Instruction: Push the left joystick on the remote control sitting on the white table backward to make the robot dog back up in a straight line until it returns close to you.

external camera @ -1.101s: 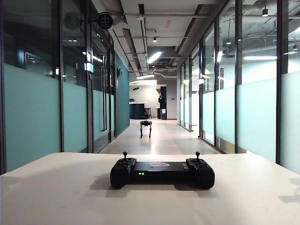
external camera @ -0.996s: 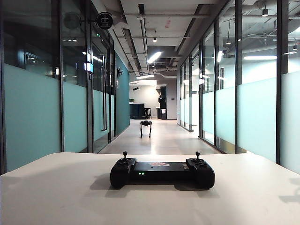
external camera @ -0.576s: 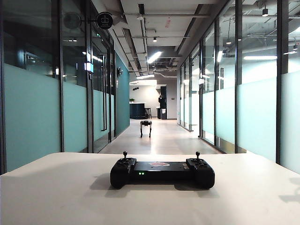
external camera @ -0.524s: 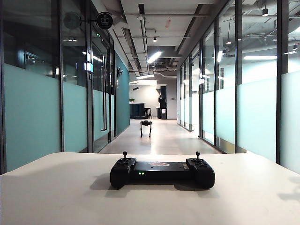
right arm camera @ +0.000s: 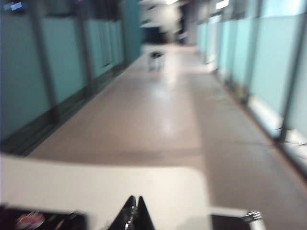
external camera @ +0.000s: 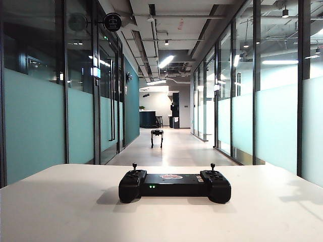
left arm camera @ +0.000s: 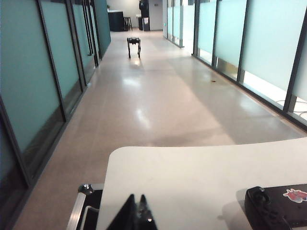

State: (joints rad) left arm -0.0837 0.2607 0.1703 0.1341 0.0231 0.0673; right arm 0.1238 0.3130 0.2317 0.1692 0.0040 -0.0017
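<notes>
Since the short thin black left joystick [external camera: 134, 167] on the wide flat black remote control [external camera: 174, 186] looks light and springy, the left end effector [left arm camera: 139, 216] and right end effector [right arm camera: 134, 213], both pinched closed above the broad white desk [external camera: 60, 212], should nudge only its knob tip.

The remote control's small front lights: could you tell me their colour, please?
Green, on the remote control; clearest in the exterior view.

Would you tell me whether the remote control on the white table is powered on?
On: the remote control shows small green lights glowing on its front face.
</notes>
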